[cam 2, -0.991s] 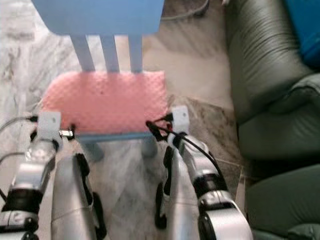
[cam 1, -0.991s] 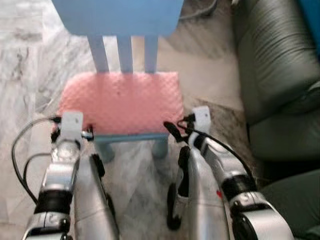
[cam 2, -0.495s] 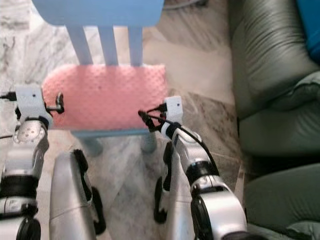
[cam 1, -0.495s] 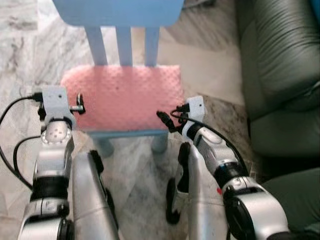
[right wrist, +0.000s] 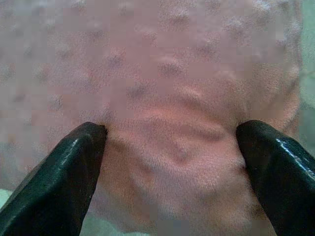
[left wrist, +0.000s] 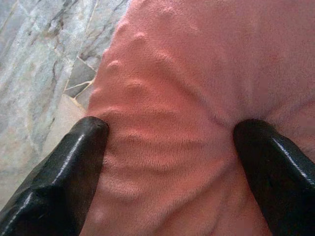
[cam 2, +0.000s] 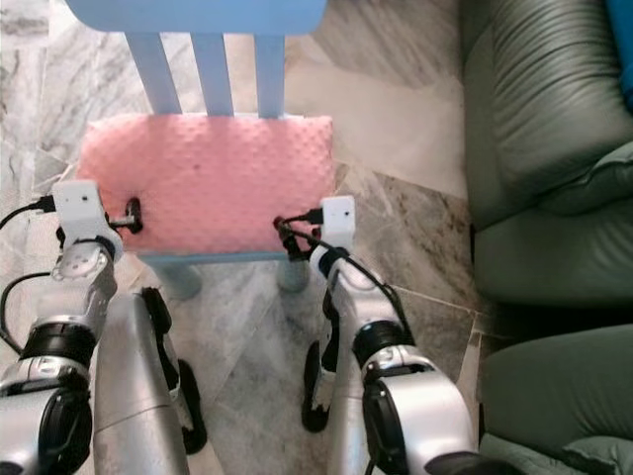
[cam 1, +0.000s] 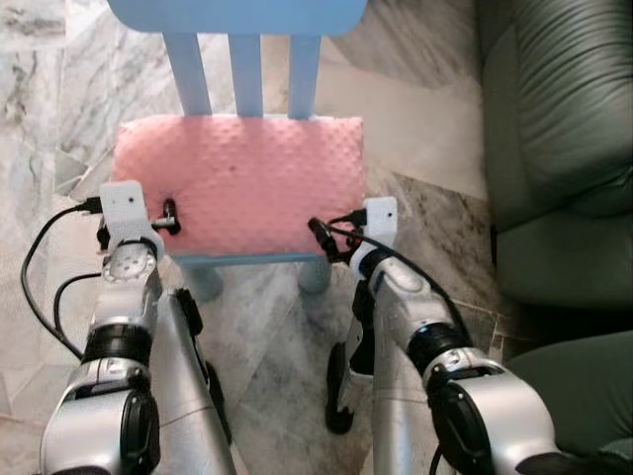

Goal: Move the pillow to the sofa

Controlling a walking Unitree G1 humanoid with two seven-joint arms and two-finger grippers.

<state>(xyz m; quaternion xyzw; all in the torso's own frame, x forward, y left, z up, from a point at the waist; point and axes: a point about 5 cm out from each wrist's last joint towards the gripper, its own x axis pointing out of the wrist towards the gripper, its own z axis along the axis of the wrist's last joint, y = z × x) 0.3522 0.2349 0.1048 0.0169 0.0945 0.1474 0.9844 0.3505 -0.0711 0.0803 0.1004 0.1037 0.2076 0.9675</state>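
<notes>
Pillow (cam 1: 242, 178) first: a pink, flat cushion with a dimpled, fleecy cover, lying across the seat of a small light-blue chair (cam 1: 237, 20) whose slatted back rises behind it. It covers nearly the whole seat and slightly overhangs the front rail.

Largest in the scene is the dark green leather sofa (cam 1: 564, 148), which fills the robot's right side, well apart from the chair. Grey and white marble floor (cam 1: 415, 129) runs between the two and under the chair legs.

Both silver arms reach forward to the pillow's near edge. The left gripper (cam 1: 168, 217) meets the pillow at its front left corner, and the right gripper (cam 1: 321, 234) meets it at the front right corner.

Seen from the left wrist, the black fingers (left wrist: 64, 172) stand wide apart with the pink fabric bulging and creased between them, both tips pressed into the cover beside the pillow's edge, where marble shows.

The right wrist view shows the same picture on the other side: fingers (right wrist: 69, 172) spread wide, tips dug into the soft dimpled surface, folds gathering between them.
</notes>
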